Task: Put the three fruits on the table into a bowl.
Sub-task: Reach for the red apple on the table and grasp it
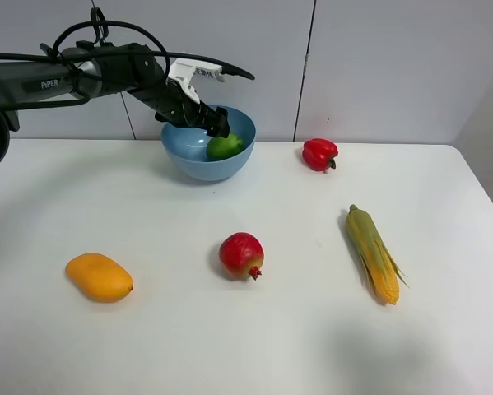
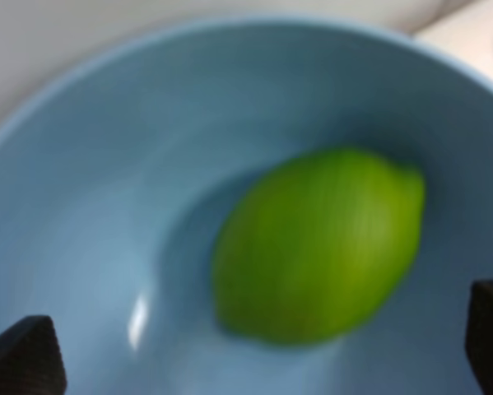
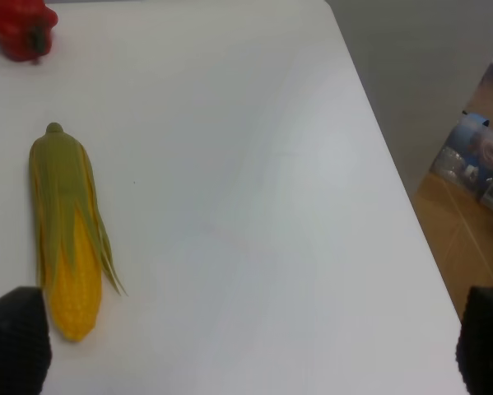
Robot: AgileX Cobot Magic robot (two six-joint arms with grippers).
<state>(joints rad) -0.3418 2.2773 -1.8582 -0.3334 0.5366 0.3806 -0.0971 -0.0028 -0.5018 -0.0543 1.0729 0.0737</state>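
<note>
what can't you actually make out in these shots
Lime: the left arm hides part of it in the exterior high view; blurred in the left wrist view.
Bowl rim: partly cut off by the left wrist view's edges.
Right jaws: only tips show, at the right wrist view's edge.
Clutter beyond the table: blurred, cut off.

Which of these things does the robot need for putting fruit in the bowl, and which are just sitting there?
For the job: blue bowl, lime lying in it, pomegranate, mango.

Just lying about: red bell pepper, corn cob.
</note>
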